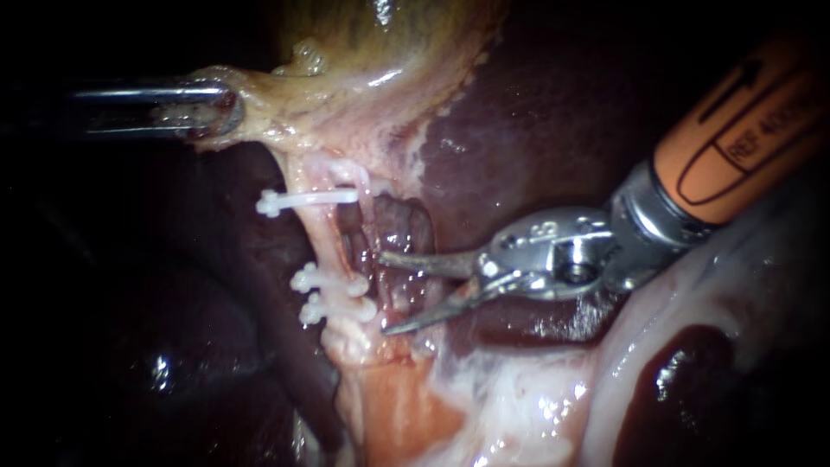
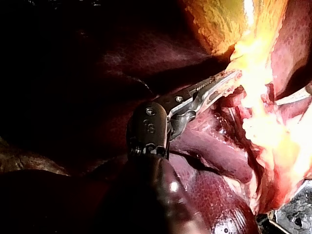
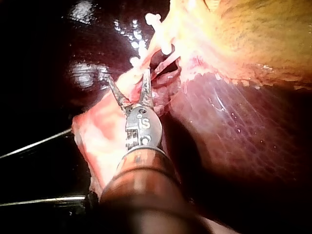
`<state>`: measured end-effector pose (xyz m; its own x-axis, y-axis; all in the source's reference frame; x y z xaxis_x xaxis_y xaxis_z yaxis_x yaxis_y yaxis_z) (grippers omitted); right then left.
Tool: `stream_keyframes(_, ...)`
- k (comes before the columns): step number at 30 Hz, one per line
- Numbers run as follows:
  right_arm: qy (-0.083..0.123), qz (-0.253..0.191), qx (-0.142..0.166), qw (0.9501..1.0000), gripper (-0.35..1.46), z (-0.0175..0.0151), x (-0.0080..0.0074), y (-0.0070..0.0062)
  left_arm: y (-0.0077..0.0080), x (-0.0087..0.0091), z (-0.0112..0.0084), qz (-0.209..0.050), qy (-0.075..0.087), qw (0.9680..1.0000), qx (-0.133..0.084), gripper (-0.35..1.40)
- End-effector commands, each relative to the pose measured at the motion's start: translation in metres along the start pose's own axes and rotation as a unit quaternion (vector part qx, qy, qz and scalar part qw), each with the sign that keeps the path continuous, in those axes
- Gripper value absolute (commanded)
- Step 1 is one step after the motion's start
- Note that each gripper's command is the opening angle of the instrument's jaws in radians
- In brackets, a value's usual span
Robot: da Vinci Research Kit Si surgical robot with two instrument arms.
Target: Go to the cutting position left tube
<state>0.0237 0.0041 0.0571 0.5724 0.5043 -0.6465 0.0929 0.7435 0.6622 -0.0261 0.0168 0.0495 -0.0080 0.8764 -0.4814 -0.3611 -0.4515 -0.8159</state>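
My left instrument (image 1: 216,108) has its jaws pinched on the pale edge of the gallbladder (image 1: 380,43). Below that runs the left tube (image 1: 322,240), with an upper clip (image 1: 307,199) and two lower clips (image 1: 333,292) across it. My right instrument (image 1: 383,292) has its jaws spread just right of the tube, tips near the lower clips and not around it, with the liver (image 1: 536,130) behind.
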Motion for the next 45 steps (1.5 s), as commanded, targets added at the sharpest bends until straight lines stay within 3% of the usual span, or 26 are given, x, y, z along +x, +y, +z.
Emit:
stream_keyframes(1, 0.002, 0.001, 0.0, 1.0, 1.45, 0.0003, 0.0001, 0.0003, 0.0, 0.0, 0.0, 0.0, 0.0, 1.0, 0.0, -0.35)
stream_keyframes(14, 0.003, 0.023, -0.008, 0.9997, 1.43, 0.0029, -0.0005, 0.0043, 0.0001, 0.0, -0.0001, 0.0, 0.0, 1.0, 0.0, -0.35)
stream_keyframes(21, 0.005, 0.024, -0.008, 0.9997, 1.43, 0.005, 0.0002, 0.0051, 0.0001, 0.0, -0.0001, 0.0, 0.0, 1.0, 0.0, -0.35)
stream_keyframes(31, 0.045, 0.042, 0.01, 0.9981, 1.43, 0.0084, 0.0022, 0.0058, 0.0001, 0.0, 0.0, 0.0, 0.0, 1.0, 0.001, -0.35)
stream_keyframes(38, 0.07, 0.056, 0.044, 0.995, 1.43, 0.009, 0.0031, 0.0054, 0.0001, 0.0, 0.0001, 0.0, 0.0, 1.0, 0.0, -0.35)
stream_keyframes(45, 0.091, 0.055, 0.08, 0.9911, 1.45, 0.0091, 0.0044, 0.0029, -0.0001, 0.0001, 0.0001, 0.0, 0.0, 1.0, 0.0, -0.35)
